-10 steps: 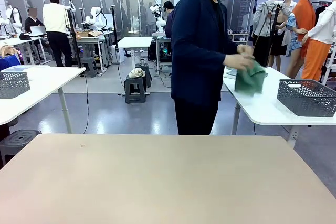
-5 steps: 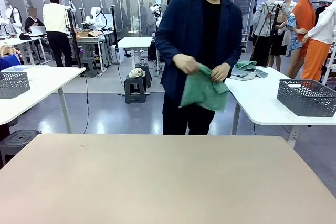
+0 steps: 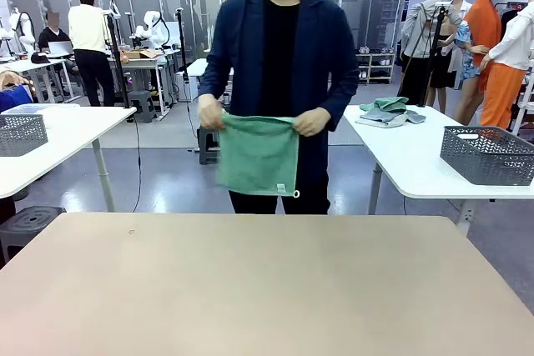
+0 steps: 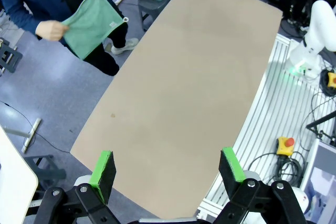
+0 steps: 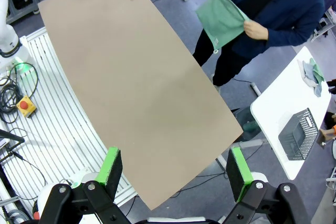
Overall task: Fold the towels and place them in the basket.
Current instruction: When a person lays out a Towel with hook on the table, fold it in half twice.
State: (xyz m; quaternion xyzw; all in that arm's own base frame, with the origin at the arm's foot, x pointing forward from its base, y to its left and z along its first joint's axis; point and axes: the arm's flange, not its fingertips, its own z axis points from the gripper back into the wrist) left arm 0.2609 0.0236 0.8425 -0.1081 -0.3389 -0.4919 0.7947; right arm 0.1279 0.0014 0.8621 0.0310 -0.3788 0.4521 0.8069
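Two grippers, left (image 4: 167, 169) and right (image 5: 175, 170): jaws wide apart, nothing held, above the near edge of the tan matte desk (image 3: 267, 289). One green terry towel (image 3: 257, 154), a flat rectangle with a white label at a bottom corner, hangs past the far edge from a person's two hands (image 3: 210, 112). Two lattice baskets on white side tables (image 3: 409, 160): dark grey basket (image 3: 486, 154) right, other grey basket (image 3: 21, 133) left. Contents can't be seen.

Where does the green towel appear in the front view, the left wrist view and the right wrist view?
Front view: green towel, upper centre, held spread by the person behind the beige table.
Left wrist view: towel at upper left.
Right wrist view: towel at upper right.
Shared landmark: the beige table's far edge, just before the person.
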